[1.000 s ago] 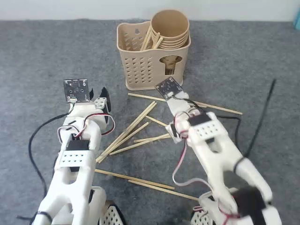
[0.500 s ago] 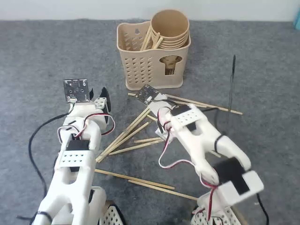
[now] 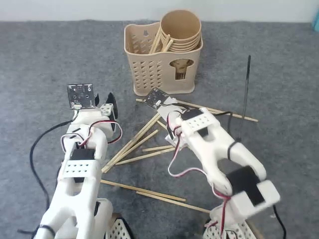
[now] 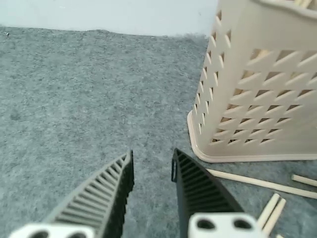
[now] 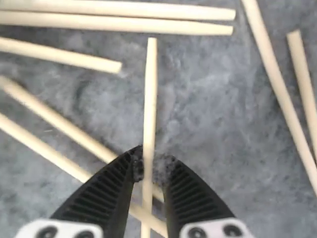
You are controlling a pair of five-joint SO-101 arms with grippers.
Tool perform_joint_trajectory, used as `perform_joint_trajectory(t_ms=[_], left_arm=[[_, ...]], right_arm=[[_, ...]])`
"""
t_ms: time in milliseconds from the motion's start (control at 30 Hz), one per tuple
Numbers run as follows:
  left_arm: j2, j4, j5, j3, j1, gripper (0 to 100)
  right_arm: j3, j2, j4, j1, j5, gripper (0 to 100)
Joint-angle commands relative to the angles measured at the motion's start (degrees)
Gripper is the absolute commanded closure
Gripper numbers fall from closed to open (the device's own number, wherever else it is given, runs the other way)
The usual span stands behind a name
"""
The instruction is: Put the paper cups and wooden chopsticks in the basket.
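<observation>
Nearest the arm bases, two loose chopsticks (image 3: pixel 143 190) lie flat on the grey desk (image 3: pixel 50 59), one just beyond the other.

Farther in, the right hand (image 5: pixel 150 161) is down among a scatter of more sticks at the middle of the desk. Its black ribbed jaws are pressed in on a single chopstick (image 5: pixel 149 89), one jaw on each side, and the stick runs straight out ahead between them. The near end of this stick crosses over another that lies at a slant. In the high view the right hand (image 3: pixel 167 107) sits under its small circuit board, with sticks fanned out on both sides of it.

The left hand (image 4: pixel 152 156) is held higher, well apart from the scatter. Its jaws are spread and hold nothing, above bare desk. In the high view the left hand (image 3: pixel 103 101) points towards the far edge.

Farthest off stands the beige slotted basket (image 3: pixel 149 74), upright, with an animal-shaped cut-out on its front. A stack of brown paper cups (image 3: pixel 182 27) fills its right half, rising above the rim. A few sticks (image 3: pixel 160 40) lean inside, beside the cups.
</observation>
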Motion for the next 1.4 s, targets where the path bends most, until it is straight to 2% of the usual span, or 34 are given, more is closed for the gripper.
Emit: perform_joint_trajectory(t_ms=[0, 300, 533, 633, 767, 900, 1000, 1100, 1367], left_arm=[[0.0, -1.76, -0.7, -2.51, 0.53, 88], [0.0, -1.58, -0.7, -2.51, 0.53, 88], [0.0, -0.44, -1.05, -2.51, 0.53, 88], [-0.09, 7.21, -6.77, -4.79, 2.37, 88], [-0.53, 17.32, -15.12, -7.08, 8.79, 88], [-0.53, 26.37, -18.46, -10.07, 14.59, 88], [0.0, 36.22, -18.46, -16.31, 15.74, 88], [0.0, 42.29, -19.78, -19.12, 19.78, 88], [2.55, 58.02, -29.19, -28.79, 37.01, 85]], right_arm=[[2.46, -11.38, 1.36, -0.22, -1.41, 99.0], [14.07, -40.66, 1.36, -0.31, -1.49, 99.0], [14.15, -58.77, -2.15, 2.51, -12.4, 99.0], [14.15, -64.75, -3.47, 5.05, -15.82, 99.0], [15.03, -72.13, -2.15, 8.13, -20.66, 99.0], [15.38, -78.11, 2.51, 12.62, -24.88, 99.0], [15.47, -81.01, 7.08, 17.19, -26.99, 99.0], [15.47, -83.03, 12.26, 23.69, -28.57, 99.0], [15.47, -85.67, 22.29, 43.82, -28.75, 99.0]])
